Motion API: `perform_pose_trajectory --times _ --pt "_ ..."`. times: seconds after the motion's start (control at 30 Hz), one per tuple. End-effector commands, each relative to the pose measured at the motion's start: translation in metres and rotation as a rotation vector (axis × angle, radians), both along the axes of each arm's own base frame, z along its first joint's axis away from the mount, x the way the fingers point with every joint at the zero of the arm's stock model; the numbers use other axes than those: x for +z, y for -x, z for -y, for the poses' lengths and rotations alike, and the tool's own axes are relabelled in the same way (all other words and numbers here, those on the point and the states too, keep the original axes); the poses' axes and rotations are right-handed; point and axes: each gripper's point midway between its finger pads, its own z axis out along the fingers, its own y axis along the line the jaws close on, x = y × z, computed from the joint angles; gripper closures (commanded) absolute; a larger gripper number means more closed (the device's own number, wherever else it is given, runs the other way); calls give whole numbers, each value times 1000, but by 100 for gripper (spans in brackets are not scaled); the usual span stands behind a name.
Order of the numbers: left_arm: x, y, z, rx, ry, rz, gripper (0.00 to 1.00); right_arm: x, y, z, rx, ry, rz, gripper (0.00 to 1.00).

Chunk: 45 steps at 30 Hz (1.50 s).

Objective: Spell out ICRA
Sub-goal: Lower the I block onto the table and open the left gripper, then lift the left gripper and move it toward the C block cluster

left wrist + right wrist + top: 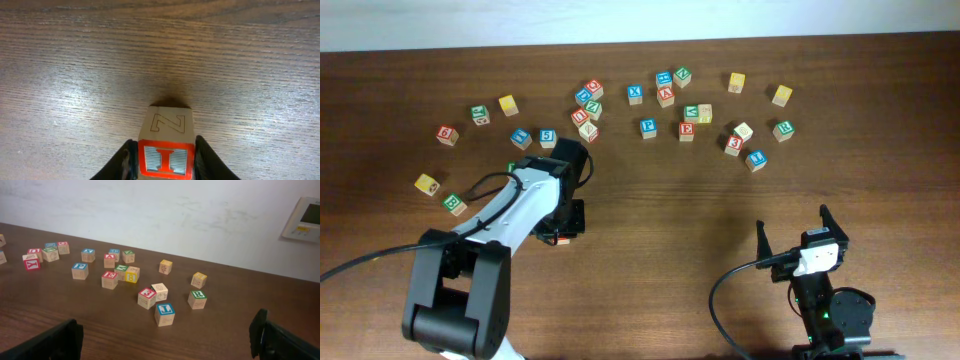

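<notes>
The wooden table (650, 200) bears scattered letter cubes (648, 127) along its far side. The left arm (510, 215) reaches in left of centre. The right gripper (792, 220) gapes wide and holds nothing. The left gripper (165, 146) clamps the I cube (166, 159), one finger on each side. The cube's red I face looks back at the wrist camera, with a Z face adjoining. Being a cube, it has no long axis.

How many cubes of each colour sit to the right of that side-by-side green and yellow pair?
Yellow cubes: 2
Green cube: 1
Red cube: 1
Blue cube: 1
Plain-topped cube: 1
Total: 6
</notes>
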Motion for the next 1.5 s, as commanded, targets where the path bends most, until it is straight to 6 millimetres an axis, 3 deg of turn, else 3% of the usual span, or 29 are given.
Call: perform_pose_trajectory --times 0.0,0.17,0.3,0.47,0.67,0.87,0.97,1.0,1.03,1.07,1.33,1.37,1.43,1.47 --pt "6 -8 2 6 12 28 74 -2 0 3 -14 -2 -5 2" --pt "6 -7 2 -32 12 22 74 -2 0 3 -14 -2 -5 2" --pt "6 -7 2 -32 12 22 67 -2 0 3 -14 -2 -5 2" --pt "8 -9 2 -32 14 26 28 -2 0 3 -14 -2 -5 2" --pt "40 -36 10 -32 33 97 22 -2 0 3 -14 -2 -5 2" --pt "131 -94 26 -30 89 304 23 -2 0 3 -14 -2 -5 2" --pt "166 -113 29 -28 97 402 32 -2 0 3 -14 -2 -5 2" --pt "174 -119 27 -24 87 432 54 -2 0 3 -14 -2 -5 2" --pt "179 -123 25 -21 76 453 89 -2 0 3 -14 -2 -5 2" --pt "180 -126 25 -19 72 467 100 -2 0 3 -14 -2 -5 2" --pt "193 -156 29 -7 87 598 100 -2 0 3 -14 -2 -5 2" --pt "193 -157 29 -7 90 602 97 -2 0 3 -14 -2 -5 2" --pt "192 -155 29 -8 90 594 73 -2 0 3 -14 -2 -5 2" --pt "190 -151 28 -9 85 576 70 -2 0 3 -14 -2 -5 2"
